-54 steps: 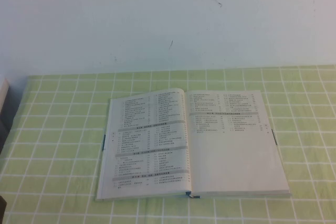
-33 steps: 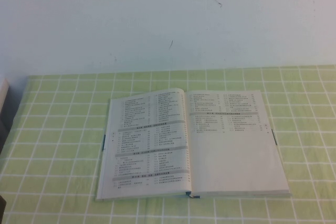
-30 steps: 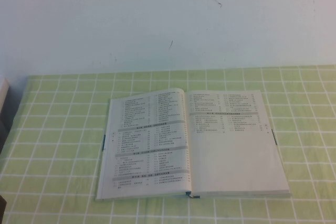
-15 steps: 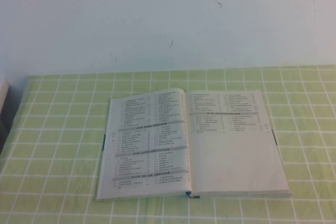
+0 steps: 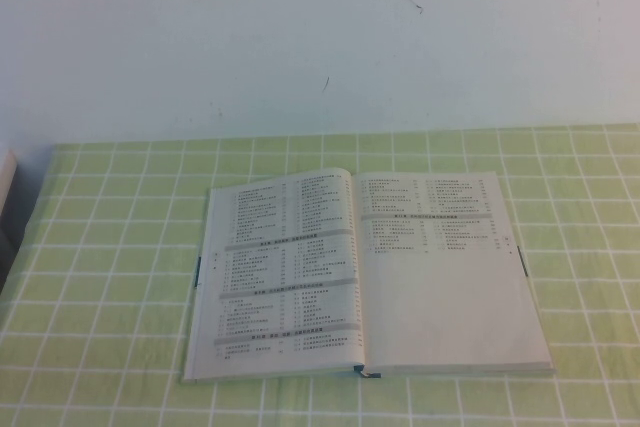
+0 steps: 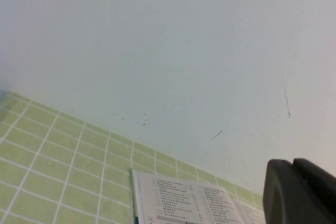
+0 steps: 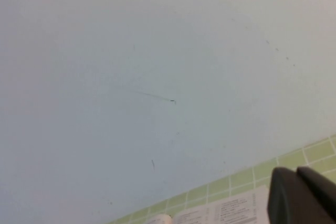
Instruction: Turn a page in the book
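The book [image 5: 365,272] lies open and flat on the green checked tablecloth [image 5: 110,247], in the middle of the high view. Its left page is full of black text and its right page is printed only at the top. Thin dark-blue cover edges show at the sides and at the spine's near end. Neither arm shows in the high view. My left gripper [image 6: 293,164] is raised off the table, shut and empty, with the book ahead of it. My right gripper [image 7: 296,172] is also raised, shut and empty, short of the book.
A plain white wall [image 5: 320,37] rises right behind the table's far edge. A pale and dark object [image 5: 5,202] stands at the table's left edge. The cloth runs on around all sides of the book.
A small dark shape at the lower left corner of the high view has slipped out of sight. The book has not moved.
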{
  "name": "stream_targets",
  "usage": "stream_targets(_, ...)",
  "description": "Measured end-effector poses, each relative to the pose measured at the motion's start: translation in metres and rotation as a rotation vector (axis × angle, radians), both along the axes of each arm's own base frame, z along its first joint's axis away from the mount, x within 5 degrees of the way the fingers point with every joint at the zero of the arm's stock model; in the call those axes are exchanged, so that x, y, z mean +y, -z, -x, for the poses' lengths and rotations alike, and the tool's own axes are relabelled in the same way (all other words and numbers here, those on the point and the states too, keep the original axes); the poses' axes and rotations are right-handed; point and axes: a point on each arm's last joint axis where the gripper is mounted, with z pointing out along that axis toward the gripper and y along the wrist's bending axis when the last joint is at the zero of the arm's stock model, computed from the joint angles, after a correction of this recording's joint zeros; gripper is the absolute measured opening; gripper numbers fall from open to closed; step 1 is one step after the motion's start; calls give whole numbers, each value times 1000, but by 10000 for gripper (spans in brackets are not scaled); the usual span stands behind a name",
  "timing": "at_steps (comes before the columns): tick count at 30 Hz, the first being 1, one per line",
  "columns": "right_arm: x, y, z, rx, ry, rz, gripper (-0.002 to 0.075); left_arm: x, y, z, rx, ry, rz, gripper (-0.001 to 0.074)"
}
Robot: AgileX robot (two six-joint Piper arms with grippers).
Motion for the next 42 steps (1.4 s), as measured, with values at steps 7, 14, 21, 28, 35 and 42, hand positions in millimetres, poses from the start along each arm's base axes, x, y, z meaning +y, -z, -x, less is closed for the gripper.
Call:
stream_targets(7,1,0,0,-29,10,157,-3,0,0,0,1,-5,2,-4)
stream_targets(14,1,-14,-7,-4,8,288,-3,0,-27,-5,-2,-7,-52,-2)
stream_targets(21,-1,-59,-51,123,-31,533,-3,-16,-70,-40,134,204,-296,-2)
stream_targets(28,-1,-59,-86,233,-81,488,-3,-16,-86,-94,254,270,-522,-2)
stream_targets(35,3,-67,-98,181,-155,666,-3,-6,-83,-147,407,215,-563,-2)
stream_targets(42,-5,-101,-128,169,-102,817,-3,-1,-76,-198,544,237,-609,-2)
